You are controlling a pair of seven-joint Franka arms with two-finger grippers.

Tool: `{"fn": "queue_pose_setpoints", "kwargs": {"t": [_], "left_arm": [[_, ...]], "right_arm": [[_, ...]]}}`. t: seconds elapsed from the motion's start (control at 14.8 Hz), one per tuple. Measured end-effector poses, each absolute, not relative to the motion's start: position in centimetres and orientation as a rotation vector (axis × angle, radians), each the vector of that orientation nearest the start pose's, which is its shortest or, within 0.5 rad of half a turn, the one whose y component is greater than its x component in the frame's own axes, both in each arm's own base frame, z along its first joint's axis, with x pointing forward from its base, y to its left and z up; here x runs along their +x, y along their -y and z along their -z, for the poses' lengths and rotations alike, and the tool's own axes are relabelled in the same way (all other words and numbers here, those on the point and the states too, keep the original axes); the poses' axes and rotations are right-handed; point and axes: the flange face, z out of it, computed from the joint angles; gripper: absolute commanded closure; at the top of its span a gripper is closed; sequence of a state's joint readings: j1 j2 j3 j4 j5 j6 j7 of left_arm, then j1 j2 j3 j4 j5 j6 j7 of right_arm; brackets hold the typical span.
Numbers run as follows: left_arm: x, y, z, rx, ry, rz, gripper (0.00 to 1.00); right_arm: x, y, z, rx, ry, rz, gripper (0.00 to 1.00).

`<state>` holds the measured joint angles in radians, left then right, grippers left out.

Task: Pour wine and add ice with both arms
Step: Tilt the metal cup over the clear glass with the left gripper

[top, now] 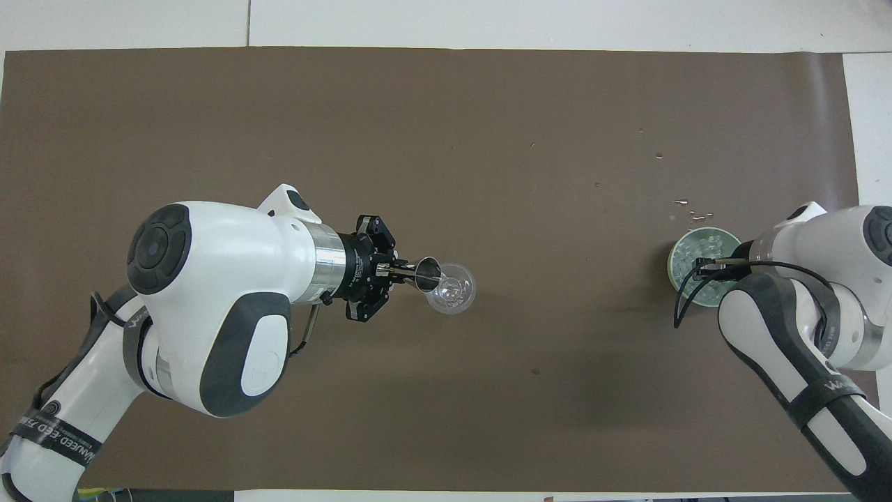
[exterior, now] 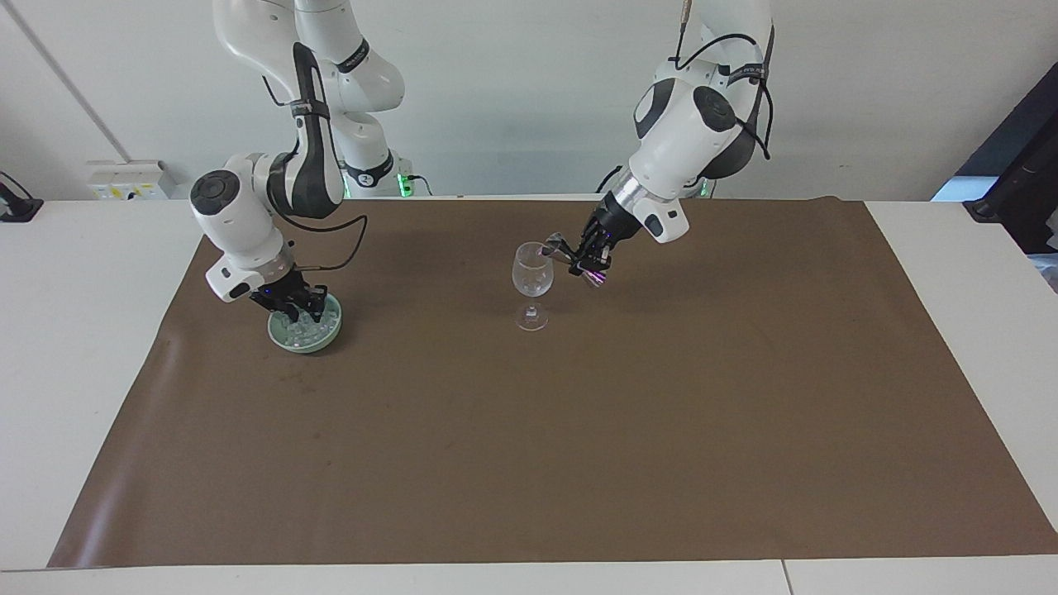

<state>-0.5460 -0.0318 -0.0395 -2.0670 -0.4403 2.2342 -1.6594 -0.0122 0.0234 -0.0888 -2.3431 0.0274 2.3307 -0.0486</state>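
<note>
— Left gripper [exterior: 579, 254] is clenched on a small metal measuring cup [exterior: 555, 245], tipped so its mouth meets the rim of the wine glass [exterior: 531, 273] at mid-bench, nearer the robots' edge.

— So the pour is the step in hand?

— I judge so; whether liquid is running I cannot tell.

— And the ice [exterior: 307, 324]?

— Heaped in the pale green bowl [top: 677, 268], toward the right arm's end of the brown mat [exterior: 529, 463]. Right gripper [exterior: 297, 310] dips into that bowl; its fingers I cannot read.

— Next move?

— Probably keep tipping further until the cup empties, then level it and draw clear without knocking the stem. After that the right arm must carry a cube across and release it over the glass.
</note>
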Motion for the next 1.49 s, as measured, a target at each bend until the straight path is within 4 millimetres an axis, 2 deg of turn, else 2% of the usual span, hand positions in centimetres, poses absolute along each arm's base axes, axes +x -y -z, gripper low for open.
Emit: {"fn": "queue_pose_setpoints", "kwargs": {"t": [0.54, 0.68, 1.01, 1.15, 1.28, 1.49], "left_arm": [[44.6, 35.7, -47.9, -2.804, 1.892, -0.052, 1.00], [44.2, 36.2, -48.2, -2.813, 1.833, 0.020, 1.00], [42.9, 38.0, -48.5, -2.825, 1.713, 0.220, 1.00], [42.3, 38.7, -48.7, -2.838, 1.670, 0.291, 1.00], [42.3, 39.0, -49.1, -2.831, 1.663, 0.367, 1.00], [42.0, 39.5, -49.4, -2.823, 1.635, 0.481, 1.00]], "right_arm": [[49.9, 5.2, -32.0, -3.119, -0.117, -0.053, 0.85], [49.9, 5.2, -32.0, -3.119, -0.117, -0.053, 0.93], [50.3, 5.1, -32.7, -3.119, -0.113, -0.042, 0.94], [51.3, 5.1, -34.4, -3.118, -0.108, -0.052, 0.94], [52.6, 5.0, -37.4, -3.102, -0.111, -0.096, 0.94], [53.9, 3.3, -41.6, -3.028, -0.118, -0.126, 0.94]]}}
